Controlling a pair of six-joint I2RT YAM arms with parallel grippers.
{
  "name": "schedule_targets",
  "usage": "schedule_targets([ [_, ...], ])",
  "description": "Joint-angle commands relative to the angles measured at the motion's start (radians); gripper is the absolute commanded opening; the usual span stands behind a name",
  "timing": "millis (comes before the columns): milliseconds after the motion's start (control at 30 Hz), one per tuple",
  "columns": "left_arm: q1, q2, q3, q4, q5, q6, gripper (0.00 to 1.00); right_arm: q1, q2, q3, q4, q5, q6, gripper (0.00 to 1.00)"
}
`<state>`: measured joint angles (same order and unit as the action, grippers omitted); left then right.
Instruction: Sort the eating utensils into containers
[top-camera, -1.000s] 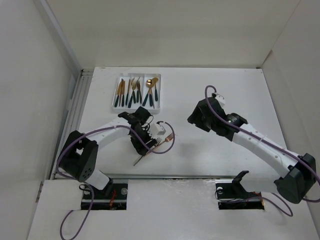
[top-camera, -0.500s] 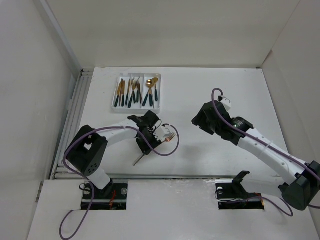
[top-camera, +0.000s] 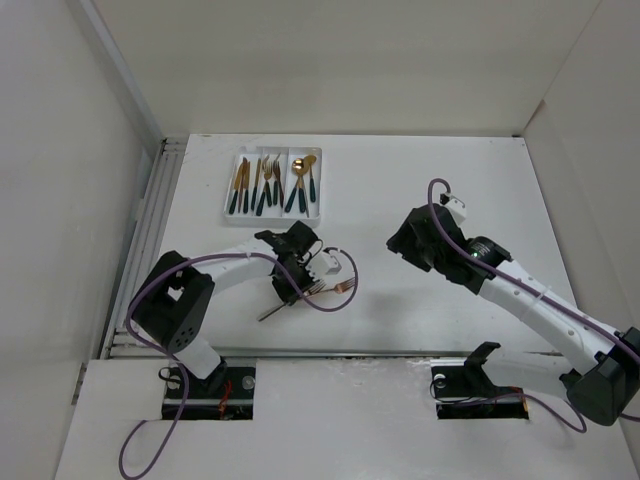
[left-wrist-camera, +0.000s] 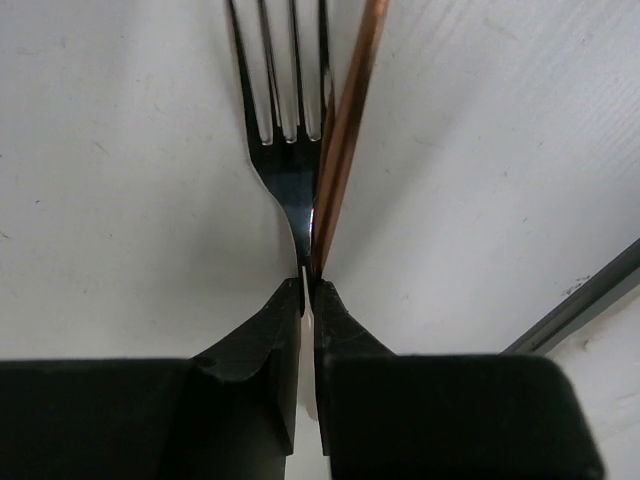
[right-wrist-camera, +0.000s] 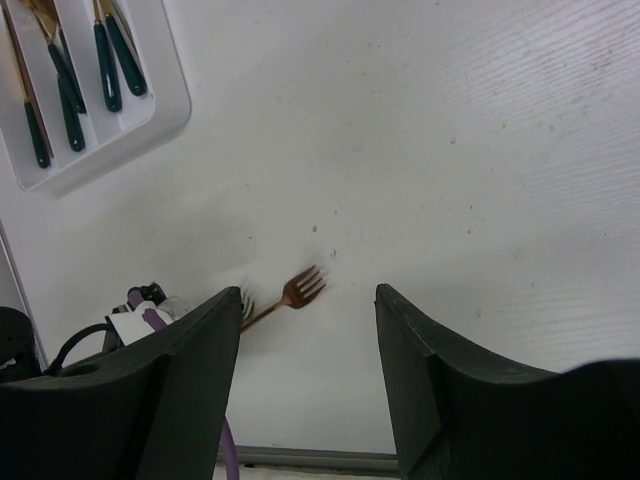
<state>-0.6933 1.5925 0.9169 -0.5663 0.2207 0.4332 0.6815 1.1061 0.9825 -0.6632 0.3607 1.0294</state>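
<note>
Copper glints just in front of the left gripper (top-camera: 303, 283) from above: the copper fork (top-camera: 336, 288) lies on the white counter (top-camera: 420, 170) toward its near edge, left of the middle. A second ago it pointed more steeply at the far edge. Now it sits flatter, nearly along the near edge, so the closing fingers seem to have nudged it round. The white tray (top-camera: 320, 208) sits near the far-left corner with its three compartments already holding the other utensils (top-camera: 265, 185), well apart from this pair. The right gripper (top-camera: 400, 241) hangs over the middle of the counter and has drifted slightly toward the right edge.

Up close from the left wrist, the black fingers (left-wrist-camera: 255, 345) that stood half apart a moment ago are now squeezed together. The copper fork (left-wrist-camera: 346, 130), seen on its edge, runs straight into the pinch. A second fork (left-wrist-camera: 285, 150) lies flat beside it, touching, its neck ending right at the tips. I can't tell whether it is caught too. If both lift, I'd reckon the sorting gets muddled.

From the right wrist, its fingers (right-wrist-camera: 190, 370) stand apart with nothing between them. Beyond them are the copper fork (right-wrist-camera: 300, 288), the second fork (right-wrist-camera: 247, 305) and a corner of the tray (right-wrist-camera: 168, 118).
</note>
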Motion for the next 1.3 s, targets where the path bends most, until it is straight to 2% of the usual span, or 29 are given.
schedule_targets([
  [0,-0.003,-0.046,0.014,-0.059,0.014,0.010,0.00,0.006,-0.011,0.002,-0.001,0.023,0.014,0.61],
  [233,-0.003,-0.077,0.049,-0.081,0.023,0.019,0.00,0.006,-0.011,0.002,-0.001,0.023,0.014,0.61],
  [400,0.038,-0.068,0.050,-0.081,0.002,0.028,0.00,0.006,-0.011,0.002,-0.001,0.023,0.014,0.61],
  [433,0.038,-0.059,0.050,-0.081,0.002,0.029,0.02,0.006,-0.011,0.002,-0.001,0.023,0.014,0.61],
  [467,0.047,-0.042,0.050,-0.070,-0.009,0.039,0.09,0.006,-0.002,0.002,-0.001,0.032,0.005,0.63],
  [667,0.078,0.012,0.005,-0.009,-0.047,0.059,0.22,0.006,0.018,0.021,-0.001,0.032,-0.005,0.63],
  [733,0.090,0.024,0.005,-0.009,-0.047,0.068,0.34,0.006,0.018,0.021,-0.001,0.032,-0.005,0.63],
  [867,0.123,0.002,0.014,-0.020,-0.047,0.068,0.34,0.006,0.018,0.021,-0.001,0.032,-0.005,0.63],
  [1000,0.132,-0.011,0.014,-0.007,-0.070,0.078,0.25,0.006,0.018,0.021,0.010,0.041,-0.014,0.63],
  [1067,0.132,0.010,0.014,-0.007,-0.084,0.067,0.25,0.006,0.029,0.021,0.010,0.041,-0.014,0.63],
  [1167,0.132,0.041,-0.007,0.005,-0.110,0.044,0.31,0.006,0.029,0.021,0.010,0.041,-0.014,0.63],
  [1267,0.132,0.053,-0.038,0.032,-0.142,0.033,0.25,0.006,0.029,0.021,0.010,0.041,-0.014,0.63],
])
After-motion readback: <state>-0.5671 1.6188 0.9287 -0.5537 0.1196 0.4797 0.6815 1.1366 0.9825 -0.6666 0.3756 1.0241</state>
